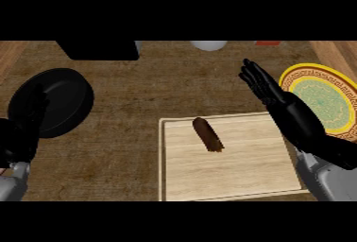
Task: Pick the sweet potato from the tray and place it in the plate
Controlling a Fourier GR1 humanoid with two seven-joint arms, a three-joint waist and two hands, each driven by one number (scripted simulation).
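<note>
The right hand [265,87] is stretched flat, fingers [251,72] straight and close together, pointing away from the robot and holding nothing. It hangs over bare counter [160,90], just past the far right corner of the tray [237,175] and at the left rim of the plate [336,127]; its black wrist and forearm run back along the gap between the two.

The sweet potato [208,134] lies on the tray – a dark brown, elongated piece in the tray's far half, left of centre, its long axis slightly slanted. It is apart from the hand, untouched. The plate is yellow-rimmed with a green middle and sits right of the tray, partly hidden by the forearm.

The left hand [17,144] shows at the view's left edge, overlapping the near side of a round black pan [59,99] – black against black, so I cannot tell whether it is spread or closed.
</note>
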